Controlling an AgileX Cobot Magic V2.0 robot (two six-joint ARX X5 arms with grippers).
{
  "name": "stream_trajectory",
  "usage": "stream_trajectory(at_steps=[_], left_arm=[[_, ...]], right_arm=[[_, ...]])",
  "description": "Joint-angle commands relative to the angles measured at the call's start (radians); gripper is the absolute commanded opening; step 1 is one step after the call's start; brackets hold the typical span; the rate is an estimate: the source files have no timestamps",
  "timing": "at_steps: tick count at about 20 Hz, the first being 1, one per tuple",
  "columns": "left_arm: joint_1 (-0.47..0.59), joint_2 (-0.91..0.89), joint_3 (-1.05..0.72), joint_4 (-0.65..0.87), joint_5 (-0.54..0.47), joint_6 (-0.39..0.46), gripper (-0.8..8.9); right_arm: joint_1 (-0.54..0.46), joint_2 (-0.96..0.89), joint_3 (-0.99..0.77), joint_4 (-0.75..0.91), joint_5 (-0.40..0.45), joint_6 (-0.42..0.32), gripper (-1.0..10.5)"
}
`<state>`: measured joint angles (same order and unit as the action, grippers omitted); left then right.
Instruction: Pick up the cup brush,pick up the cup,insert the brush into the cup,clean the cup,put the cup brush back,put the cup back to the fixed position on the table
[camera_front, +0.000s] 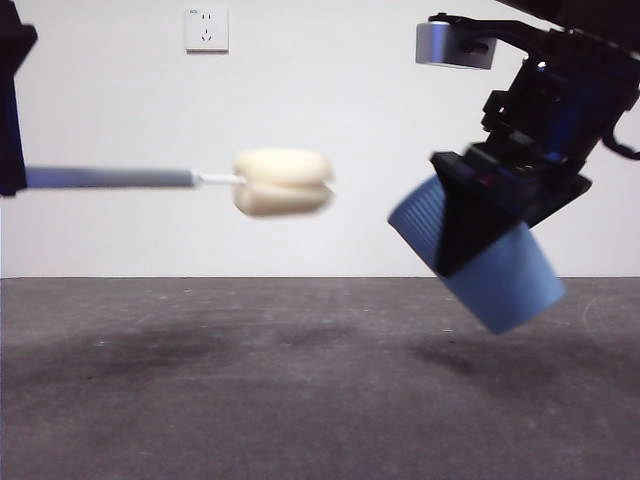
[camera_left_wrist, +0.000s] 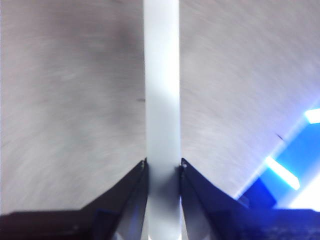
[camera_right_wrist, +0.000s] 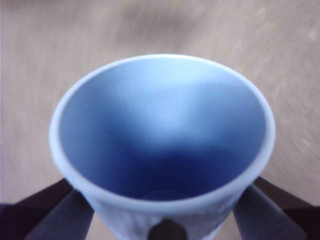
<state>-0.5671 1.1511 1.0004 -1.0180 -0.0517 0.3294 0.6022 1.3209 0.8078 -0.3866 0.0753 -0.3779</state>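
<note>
Brush and cup lifted, insertion pending.

Left gripper (camera_left_wrist: 163, 167) clenched on slim grey handle of cream-yellow sponge-headed cup brush (camera_front: 283, 182), held level above dark grey matte table (camera_front: 250, 390), left of cup and apart from it. Right gripper (camera_right_wrist: 165, 220) clamped around blue ribbed plastic cup (camera_front: 478, 262), tilted, airborne. Both pick-ups judged done; insertion, cleaning, both returns remaining.

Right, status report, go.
Left claw shut on brush, held level above the table. Right claw shut on cup, tilted, airborne. Nothing between them.
</note>
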Motion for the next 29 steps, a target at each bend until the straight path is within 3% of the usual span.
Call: stream_trajectory(at_steps=[1,4,9,19,29], left_arm=[[-0.003,0.043,0.003,-0.002,0.032,0.099,-0.09],[-0.027,0.078,0.003,0.003,0.036,0.104,-0.09],[-0.105,0.084,0.003,-0.009,0.08,0.117,-0.09],[-0.173,0.106,0.003,-0.013,0.111,0.081,-0.09],[-0.259,0.206,0.003,0.138,0.145,-0.104,-0.09]], right_arm=[[0.037,0.003,0.015,-0.074,0.113,-0.165,-0.1],[0.096,0.019,0.015,-0.165,0.276,-0.316,-0.1],[0.161,0.062,0.016,-0.166,0.46,-0.49,-0.1],[0.278,0.083,0.016,-0.096,0.516,-0.532,-0.1],[0.479,0.099,0.032,-0.055,0.534,-0.531,-0.1]])
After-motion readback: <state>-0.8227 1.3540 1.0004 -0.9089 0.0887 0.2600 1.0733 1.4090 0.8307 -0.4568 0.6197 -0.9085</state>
